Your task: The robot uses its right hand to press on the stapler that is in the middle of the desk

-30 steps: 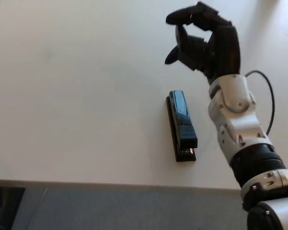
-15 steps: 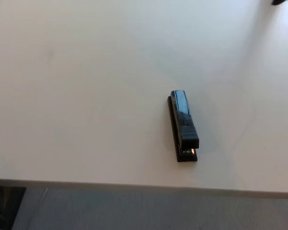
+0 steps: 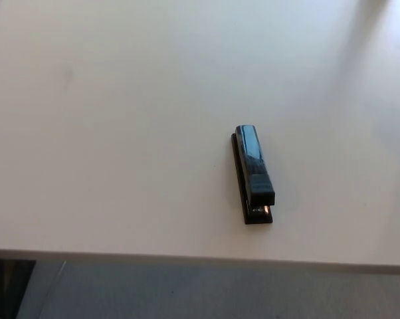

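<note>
A black stapler [image 3: 253,174] lies on the white desk [image 3: 120,133], right of the middle and close to the front edge. Its long axis runs from far to near, with the near end at the bottom of the picture. Nothing touches it. Neither of my hands nor any part of my arms shows in the head view.
The desk's front edge [image 3: 187,256] crosses the bottom of the picture, with grey floor [image 3: 187,292] below it. A dark object [image 3: 0,286] shows under the desk at the bottom left corner.
My right hand and forearm, which were raised beside and beyond the stapler a second ago, have left the picture at the upper right. The stapler has stayed where it was.
</note>
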Controlling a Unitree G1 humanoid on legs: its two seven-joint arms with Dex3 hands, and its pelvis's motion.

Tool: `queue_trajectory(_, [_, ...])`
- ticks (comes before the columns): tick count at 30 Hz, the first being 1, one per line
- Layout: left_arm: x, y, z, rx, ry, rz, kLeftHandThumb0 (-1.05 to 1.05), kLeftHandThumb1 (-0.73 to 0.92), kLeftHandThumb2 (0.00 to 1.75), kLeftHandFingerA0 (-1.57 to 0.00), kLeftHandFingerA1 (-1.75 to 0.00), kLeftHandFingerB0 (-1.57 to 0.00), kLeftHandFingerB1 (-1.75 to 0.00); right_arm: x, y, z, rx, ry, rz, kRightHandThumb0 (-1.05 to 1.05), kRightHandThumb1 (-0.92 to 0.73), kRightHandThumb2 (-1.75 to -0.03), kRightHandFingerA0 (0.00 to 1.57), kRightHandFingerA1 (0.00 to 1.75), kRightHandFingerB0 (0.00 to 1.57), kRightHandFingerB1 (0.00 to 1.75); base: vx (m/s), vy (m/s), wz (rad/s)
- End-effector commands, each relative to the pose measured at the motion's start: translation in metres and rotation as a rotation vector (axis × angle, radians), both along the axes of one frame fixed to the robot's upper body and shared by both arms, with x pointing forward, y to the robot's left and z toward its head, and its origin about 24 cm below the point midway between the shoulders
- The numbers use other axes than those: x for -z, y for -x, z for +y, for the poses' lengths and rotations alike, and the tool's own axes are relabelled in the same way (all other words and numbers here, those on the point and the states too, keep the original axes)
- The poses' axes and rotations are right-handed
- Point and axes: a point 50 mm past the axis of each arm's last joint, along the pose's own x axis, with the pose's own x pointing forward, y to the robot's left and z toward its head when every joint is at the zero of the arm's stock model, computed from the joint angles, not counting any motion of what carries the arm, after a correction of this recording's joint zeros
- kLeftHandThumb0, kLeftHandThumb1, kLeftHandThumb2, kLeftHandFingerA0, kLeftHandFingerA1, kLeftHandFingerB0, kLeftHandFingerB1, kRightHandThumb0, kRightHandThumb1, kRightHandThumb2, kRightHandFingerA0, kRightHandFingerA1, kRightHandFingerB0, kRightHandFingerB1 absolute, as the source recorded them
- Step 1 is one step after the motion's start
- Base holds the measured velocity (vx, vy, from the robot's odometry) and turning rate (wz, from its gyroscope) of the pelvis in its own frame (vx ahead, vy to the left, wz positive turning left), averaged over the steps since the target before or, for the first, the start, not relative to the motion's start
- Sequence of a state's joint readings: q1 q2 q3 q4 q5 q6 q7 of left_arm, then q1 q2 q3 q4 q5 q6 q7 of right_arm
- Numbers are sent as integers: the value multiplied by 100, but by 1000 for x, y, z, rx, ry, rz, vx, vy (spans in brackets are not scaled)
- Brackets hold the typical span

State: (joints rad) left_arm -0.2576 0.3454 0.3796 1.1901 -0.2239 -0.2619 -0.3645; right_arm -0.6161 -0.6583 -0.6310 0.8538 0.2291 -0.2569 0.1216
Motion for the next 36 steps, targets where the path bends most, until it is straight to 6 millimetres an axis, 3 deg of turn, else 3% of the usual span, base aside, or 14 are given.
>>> queue_trajectory(1, [-1,3,6,-31,-4,23,-68,85,111,0,-28,-3,-27,29,46,-38,136,-40,76,10,-85,-74,107,140,69,113,0,0,0])
queue_trajectory(2, [-1,3,6,-27,-4,22,-68,86,111,0,-27,-2,-26,35,51,-41,146,-37,98,6,-85,-71,113,130,67,114,0,0,0])
queue_trajectory(3, [-1,3,7,-21,-10,23,-67,86,111,0,-27,-2,-27,47,61,-45,173,-45,146,-2,-85,-67,119,126,73,101,0,0,0])
queue_trajectory(8, [-1,4,6,-11,-20,23,-67,87,111,0,-27,-2,-26,96,91,-50,251,-159,266,-9,-82,-70,113,143,70,126,0,0,0])
queue_trajectory(11, [1,5,5,-4,-15,30,-67,88,112,0,-27,-1,-25,132,112,-47,318,-210,426,-10,-82,-69,109,137,73,117,0,0,0])
queue_trajectory(19, [3,8,4,5,-19,38,-68,87,111,0,-28,-1,-26,214,147,-14,335,-285,831,-11,-82,-64,110,122,77,109,0,0,0])
queue_trajectory(23, [3,9,4,1,-17,29,-68,87,110,0,-27,-1,-26,237,151,4,294,-273,1003,-16,-81,-64,99,125,67,107,0,0,0])
queue_trajectory(24, [3,10,4,4,-16,28,-68,87,112,0,-27,-1,-25,242,152,7,279,-280,1050,-17,-80,-64,90,112,70,62,0,0,0])
queue_trajectory(27, [3,11,4,13,-19,37,-68,87,111,0,-27,-1,-25,258,159,19,200,-358,1152,-12,-76,-60,97,107,63,62,0,0,0])
queue_trajectory(28, [3,11,4,14,-20,37,-67,87,111,0,-27,-1,-25,262,159,23,162,-342,1198,-12,-67,-60,93,105,62,73,0,0,0])
queue_trajectory(29, [4,11,4,5,-15,41,-67,87,111,0,-27,-2,-26,267,158,29,95,-304,1276,-19,-71,-61,101,73,67,68,0,0,0])
queue_trajectory(30, [4,11,4,9,-20,40,-67,86,111,0,-28,-2,-26,271,155,34,57,-302,1325,-22,-76,-63,99,61,69,55,0,0,0])
queue_trajectory(31, [2,9,5,10,-17,33,-67,86,111,0,-28,-1,-26,273,149,39,17,-346,1357,-29,-80,-64,90,56,59,50,0,0,0])
queue_trajectory(36, [2,8,5,6,-19,35,-65,87,111,0,-27,-3,-27,275,114,64,-262,-261,1460,-30,-76,-62,77,53,53,44,0,0,0])
